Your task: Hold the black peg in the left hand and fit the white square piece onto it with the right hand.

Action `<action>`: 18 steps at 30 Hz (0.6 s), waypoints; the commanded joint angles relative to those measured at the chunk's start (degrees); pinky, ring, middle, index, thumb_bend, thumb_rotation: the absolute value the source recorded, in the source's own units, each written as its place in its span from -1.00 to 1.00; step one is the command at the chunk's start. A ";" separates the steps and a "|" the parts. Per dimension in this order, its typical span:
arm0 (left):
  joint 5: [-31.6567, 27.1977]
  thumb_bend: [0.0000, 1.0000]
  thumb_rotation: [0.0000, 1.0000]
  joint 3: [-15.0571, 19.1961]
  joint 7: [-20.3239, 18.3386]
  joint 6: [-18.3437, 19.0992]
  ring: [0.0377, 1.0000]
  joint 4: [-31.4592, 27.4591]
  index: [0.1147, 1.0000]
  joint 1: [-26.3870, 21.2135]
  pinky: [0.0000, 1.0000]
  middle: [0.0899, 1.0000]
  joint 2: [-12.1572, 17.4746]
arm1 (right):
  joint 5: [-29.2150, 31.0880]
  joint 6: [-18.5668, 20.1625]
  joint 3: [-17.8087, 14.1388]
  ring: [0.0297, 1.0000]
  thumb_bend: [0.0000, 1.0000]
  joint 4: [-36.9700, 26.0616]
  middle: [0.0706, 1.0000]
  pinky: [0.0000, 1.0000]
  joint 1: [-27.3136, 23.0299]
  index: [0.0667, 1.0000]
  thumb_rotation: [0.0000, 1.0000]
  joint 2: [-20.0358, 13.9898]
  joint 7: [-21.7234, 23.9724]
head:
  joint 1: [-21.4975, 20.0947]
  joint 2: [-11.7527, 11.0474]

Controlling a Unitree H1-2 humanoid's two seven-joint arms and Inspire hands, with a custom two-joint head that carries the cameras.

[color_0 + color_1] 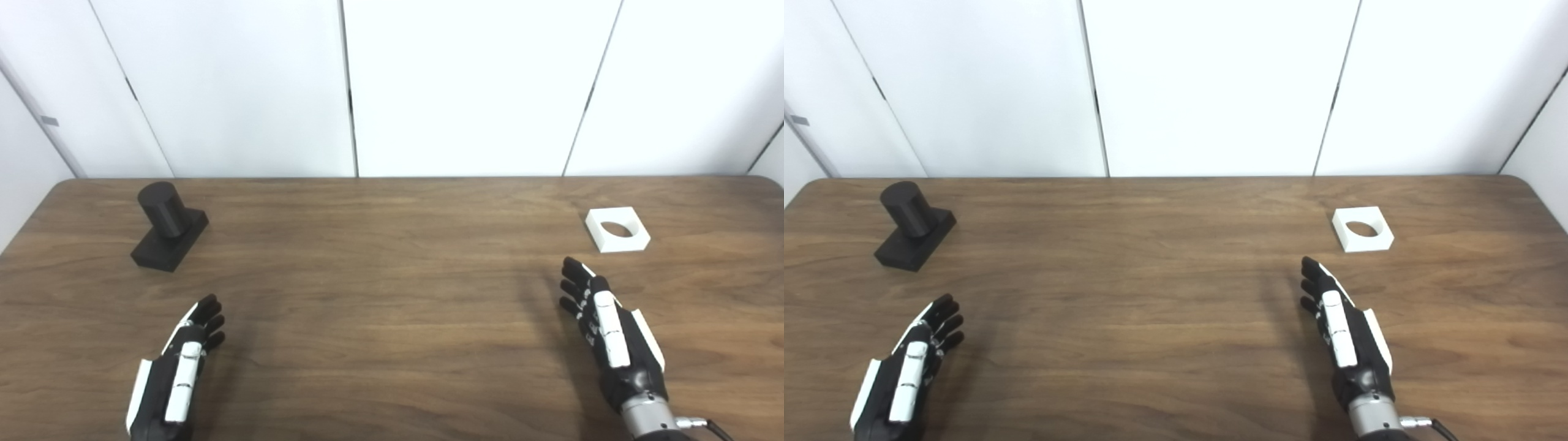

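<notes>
Black peg [169,226] far left, white square piece [617,229] far right, untouched; my left hand [177,371] and right hand [606,334] empty, fingers extended and apart.

A dark brown wood-grain counter [392,318] fills the lower half of both views, its far edge straight and its far corners rounded. Behind it stands a wall of plain white panels [471,86], split by thin dark seams, one upright near the middle and the others slanting outward toward the sides. The light is bright and even, leaving the panels nearly glaring and a soft sheen on the wood.
</notes>
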 commanded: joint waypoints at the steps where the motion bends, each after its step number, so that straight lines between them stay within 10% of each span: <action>1: -0.62 0.13 0.72 -0.15 -0.26 0.39 0.82 -0.25 0.80 0.00 0.75 0.83 -0.23 | 0.26 -2.52 -0.09 0.85 -0.20 -0.45 0.84 0.79 1.28 0.77 1.00 1.95 0.44 | -0.07 0.04; 18: 0.25 0.16 0.72 -1.15 -0.13 -0.40 0.82 -0.34 0.81 0.46 0.70 0.83 -0.52 | 1.36 -1.89 -0.86 0.85 -0.22 -0.86 0.84 0.81 1.55 0.78 1.00 1.50 0.73 | 3.82 -0.54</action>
